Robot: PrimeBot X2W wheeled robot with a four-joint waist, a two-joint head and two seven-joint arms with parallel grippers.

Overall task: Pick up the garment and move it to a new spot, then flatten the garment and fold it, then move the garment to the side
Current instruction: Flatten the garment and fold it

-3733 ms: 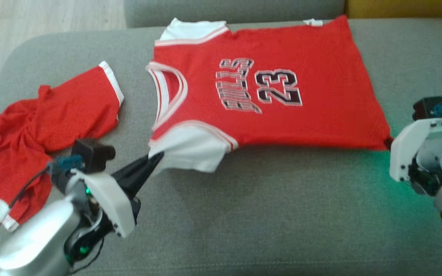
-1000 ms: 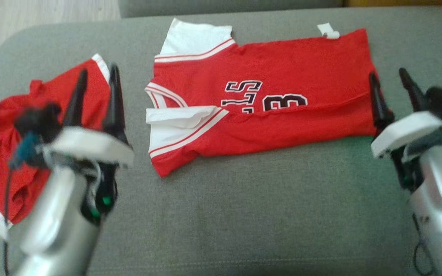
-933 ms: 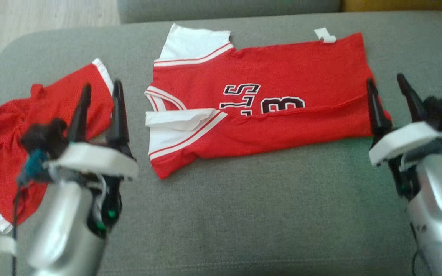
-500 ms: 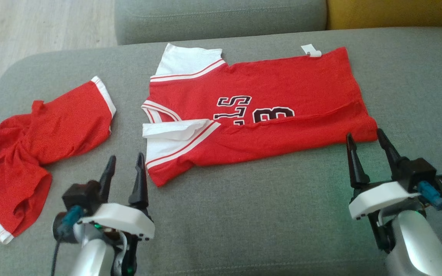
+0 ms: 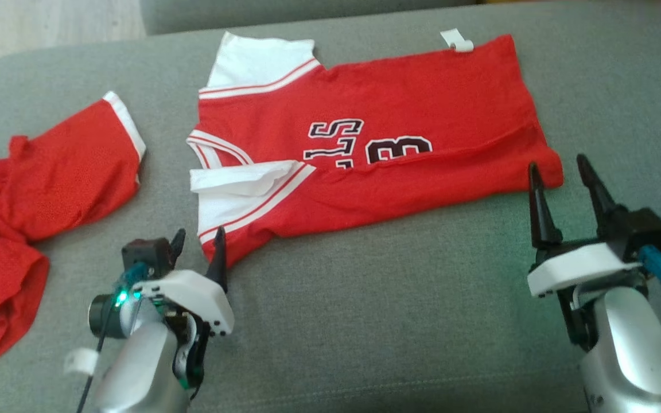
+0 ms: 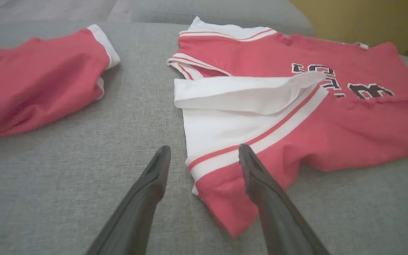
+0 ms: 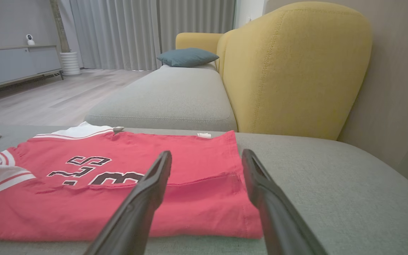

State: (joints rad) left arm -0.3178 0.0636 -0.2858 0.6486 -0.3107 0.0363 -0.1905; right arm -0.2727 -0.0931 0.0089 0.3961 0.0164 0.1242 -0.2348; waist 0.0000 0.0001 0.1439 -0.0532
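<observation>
Grey woven upholstery, the sofa seat (image 5: 399,321), lies under both of your grippers and runs on well past their tips. Far beyond your right jaws stand a second grey seat (image 7: 165,99) and a teal cushion (image 7: 187,56). A yellow padded backrest (image 7: 296,67) rises to their outer side. Off to their inner side you have pale curtains (image 7: 136,32), a wooden floor (image 7: 48,99) and a low sideboard (image 7: 16,63).

Your jersey (image 5: 411,97) lies flat on the seat, spanning from just ahead of your left jaws to just ahead of your right ones. It is red, with white sleeves edged in red and white stripes. Its near long edge is folded up over the front, so the fold cuts across the black, white-outlined print. The near sleeve (image 6: 239,94) is doubled back on itself, and a small white label (image 5: 457,40) sticks out at the far edge.

Your left gripper (image 5: 199,232) stands with its jaws spread. The jersey's near red corner lies between them, close under the inner finger; you cannot tell whether it touches. Your right gripper (image 5: 557,161) is spread as well, with the folded hem corner just ahead of its jaws and between them. Crumpled red shorts (image 5: 49,166) lie well to the outer side of your left jaws.
</observation>
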